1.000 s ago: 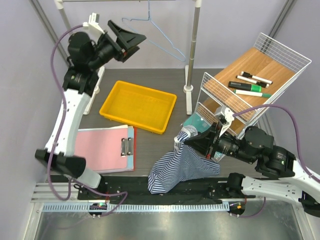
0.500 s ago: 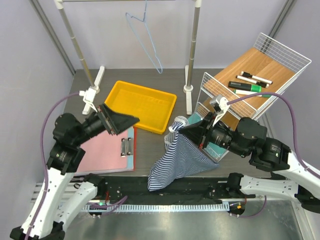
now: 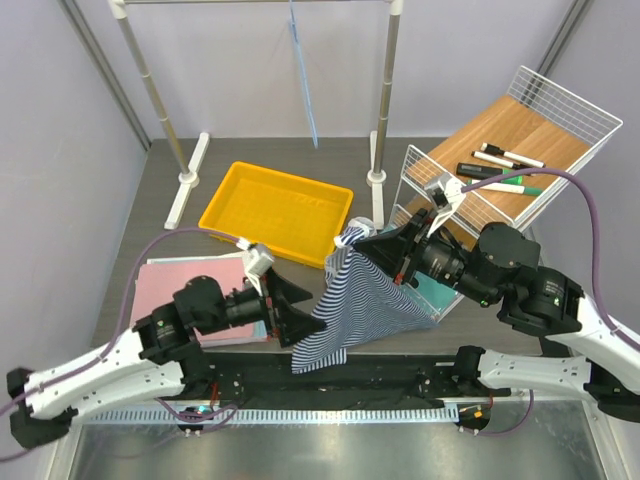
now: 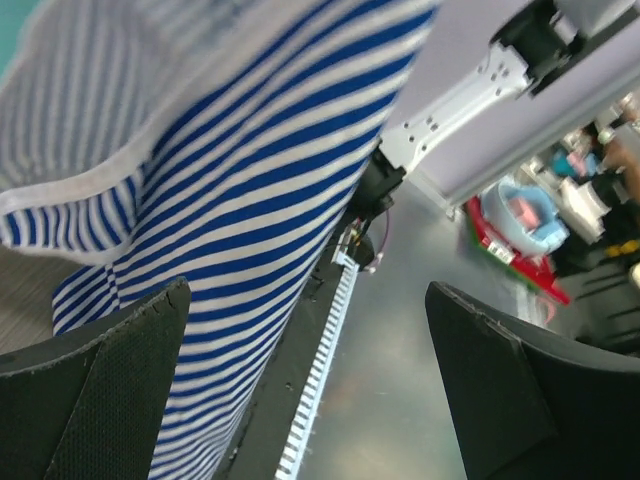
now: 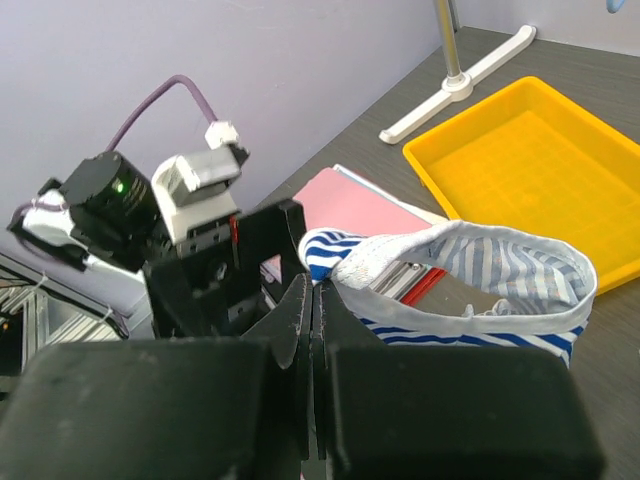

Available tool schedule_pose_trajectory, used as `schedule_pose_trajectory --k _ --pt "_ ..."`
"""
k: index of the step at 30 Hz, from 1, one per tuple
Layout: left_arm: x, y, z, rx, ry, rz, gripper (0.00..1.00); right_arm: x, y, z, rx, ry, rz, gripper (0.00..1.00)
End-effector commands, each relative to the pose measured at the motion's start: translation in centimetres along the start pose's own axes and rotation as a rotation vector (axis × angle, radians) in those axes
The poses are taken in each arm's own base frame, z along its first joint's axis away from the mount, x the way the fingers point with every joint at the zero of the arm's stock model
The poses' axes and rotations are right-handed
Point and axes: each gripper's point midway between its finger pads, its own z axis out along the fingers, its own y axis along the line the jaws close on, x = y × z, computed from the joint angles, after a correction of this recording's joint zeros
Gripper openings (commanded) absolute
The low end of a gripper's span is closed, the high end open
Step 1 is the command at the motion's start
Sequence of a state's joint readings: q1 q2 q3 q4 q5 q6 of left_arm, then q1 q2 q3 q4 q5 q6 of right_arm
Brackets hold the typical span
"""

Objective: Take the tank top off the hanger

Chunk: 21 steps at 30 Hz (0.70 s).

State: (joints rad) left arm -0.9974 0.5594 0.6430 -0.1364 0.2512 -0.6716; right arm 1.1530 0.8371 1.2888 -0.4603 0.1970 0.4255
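The striped tank top (image 3: 352, 305) hangs off the hanger, held up over the table's near edge. My right gripper (image 3: 352, 240) is shut on its white-edged top, seen in the right wrist view (image 5: 318, 290) pinching the fabric (image 5: 440, 270). My left gripper (image 3: 295, 315) is open and low, right beside the garment's lower left part; the stripes (image 4: 230, 210) fill the left of its wrist view, by its left finger (image 4: 100, 390). The light-blue hanger (image 3: 303, 75) hangs bare on the rack bar at the back, turned edge-on.
A yellow tray (image 3: 276, 211) sits mid-table. A pink clipboard (image 3: 195, 285) lies at front left under my left arm. A white wire shelf (image 3: 500, 170) with markers stands at right. Grey rack poles (image 3: 385, 95) stand at the back.
My left arm swung down from near the rack to the table front, its open gripper now beside the tank top. My right gripper lifted the garment slightly leftward. The hanger has swung edge-on.
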Motion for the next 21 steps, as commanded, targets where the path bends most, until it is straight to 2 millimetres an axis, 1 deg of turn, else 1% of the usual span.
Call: schedule_pose_trajectory --k 1,2,3,4,5,6,7,8,9,12,13,15,16,17,18,19,21 --pt "-1.0 0.1 2.9 -0.093 -0.092 0.253 1.00 -3.4 1.5 -0.2 -0.037 -0.100 0.039 0.01" --pt "-1.1 0.9 3.2 -0.153 -0.103 0.320 1.00 -3.4 1.5 -0.2 -0.039 -0.101 0.039 0.01" --pt "0.5 0.9 4.2 -0.170 -0.055 0.355 1.00 -3.3 1.5 -0.1 -0.037 -0.097 0.038 0.01" --pt "0.3 0.5 4.7 -0.174 -0.073 0.376 1.00 -3.2 1.5 -0.1 -0.038 -0.095 0.039 0.01" --pt "0.5 0.6 5.2 -0.191 -0.067 0.413 1.00 -3.1 1.5 -0.2 -0.039 -0.091 0.040 0.01" --pt "0.3 0.6 5.7 -0.211 -0.086 0.421 1.00 -3.0 1.5 -0.1 -0.042 -0.089 0.041 0.01" --pt "1.0 1.3 6.5 -0.236 -0.069 0.431 1.00 -3.0 1.5 -0.2 -0.039 -0.090 0.043 0.01" --pt "1.4 1.9 6.7 -0.257 -0.068 0.433 1.00 -3.1 1.6 -0.3 -0.043 -0.090 0.046 0.01" --pt "1.2 2.5 6.9 -0.290 -0.085 0.435 1.00 -3.1 1.6 -0.3 -0.046 -0.090 0.045 0.01" --pt "1.6 3.3 7.7 -0.318 -0.110 0.424 1.00 -3.2 1.7 -0.5 -0.051 -0.093 0.047 0.01" --pt "1.1 2.9 8.0 -0.298 -0.147 0.406 1.00 -3.3 1.7 -0.6 -0.053 -0.096 0.048 0.01" --pt "2.1 3.1 8.8 -0.282 -0.139 0.400 1.00 -3.4 1.8 -0.7 -0.059 -0.101 0.050 0.01" --pt "2.2 2.4 9.3 -0.247 -0.140 0.395 1.00 -3.4 1.9 -0.7 -0.064 -0.102 0.051 0.01" --pt "2.9 2.3 10.3 -0.229 -0.131 0.395 1.00 -3.6 2.0 -0.7 -0.072 -0.110 0.053 0.01" --pt "3.1 2.1 10.8 -0.213 -0.128 0.391 1.00 -3.5 2.1 -0.6 -0.076 -0.108 0.057 0.01" --pt "3.5 1.5 11.4 -0.181 -0.117 0.382 1.00 -3.4 2.1 -0.6 -0.077 -0.107 0.058 0.01" --pt "4.3 1.3 12.8 -0.162 -0.106 0.376 1.00 -3.5 2.4 -0.5 -0.090 -0.108 0.060 0.01"
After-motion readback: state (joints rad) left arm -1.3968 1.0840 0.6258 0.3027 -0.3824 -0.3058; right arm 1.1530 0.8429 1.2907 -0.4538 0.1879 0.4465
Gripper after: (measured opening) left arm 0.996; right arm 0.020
